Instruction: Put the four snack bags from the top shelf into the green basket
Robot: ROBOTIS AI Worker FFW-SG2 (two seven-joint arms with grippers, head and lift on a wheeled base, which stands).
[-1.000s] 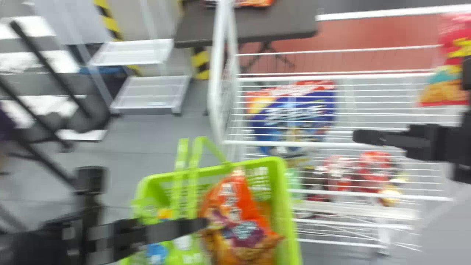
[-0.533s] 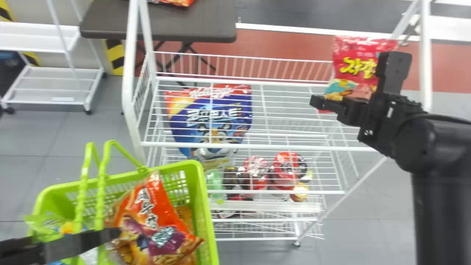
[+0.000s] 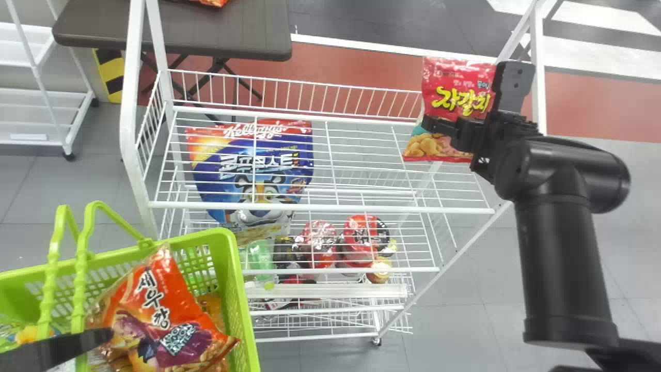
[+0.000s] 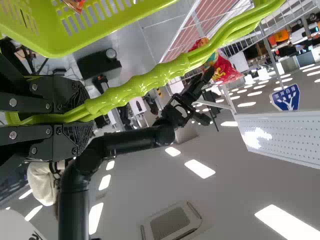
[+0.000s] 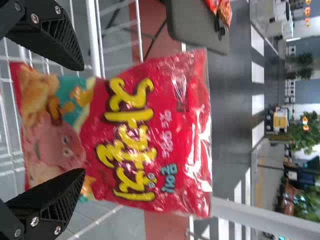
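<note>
I have my right gripper (image 3: pixel 469 97) at the red snack bag (image 3: pixel 457 98), its fingers spread with the bag before them; I can't tell whether they touch it. The bag stands upright near the right end of the top shelf (image 3: pixel 320 208), close to the white post (image 3: pixel 538 72). A wide gap runs from the bag to the shelf's left side rail. My left gripper (image 3: pixel 106 336) is clamped on the handles (image 3: pixel 82 263) of the green basket (image 3: pixel 235 289). Inside its rim lies an orange snack bag (image 3: pixel 160 310).
</note>
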